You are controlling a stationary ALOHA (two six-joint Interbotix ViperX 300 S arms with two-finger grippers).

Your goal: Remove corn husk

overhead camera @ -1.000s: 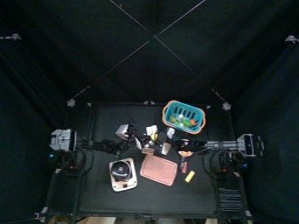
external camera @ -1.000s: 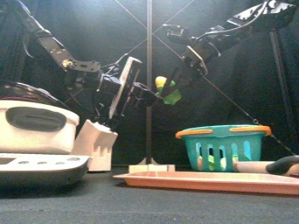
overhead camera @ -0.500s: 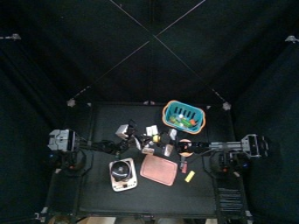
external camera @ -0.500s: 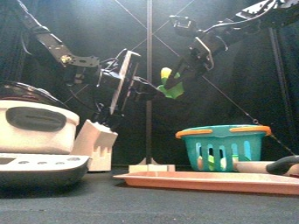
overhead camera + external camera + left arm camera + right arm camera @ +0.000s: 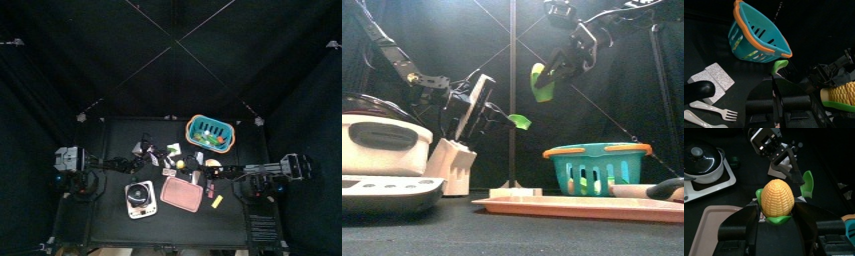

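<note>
- The bench (image 5: pixel 114 200) is dark, and from above the arms and small items over its middle blur into a cluster that is hard to separate.
- A lidded pot on a hob fills the near left of the front view, cut off by the picture's edge; a pink tray (image 5: pixel 583 206) runs off the right edge.
- A teal basket (image 5: pixel 596 165) with an orange rim stands behind the tray.
- The right end effector (image 5: pixel 777 215) is raised high, clamped on a yellow corn cob (image 5: pixel 777 198); kernels are bare, with green leaves clinging at its base.
- The left end effector (image 5: pixel 777 85) is lower, its jaws nearly together, pinching one narrow strip of corn husk (image 5: pixel 781 65), pale green, apart from the cob.
- In the front view the cob's yellow tip shows above the green leaf.
</note>
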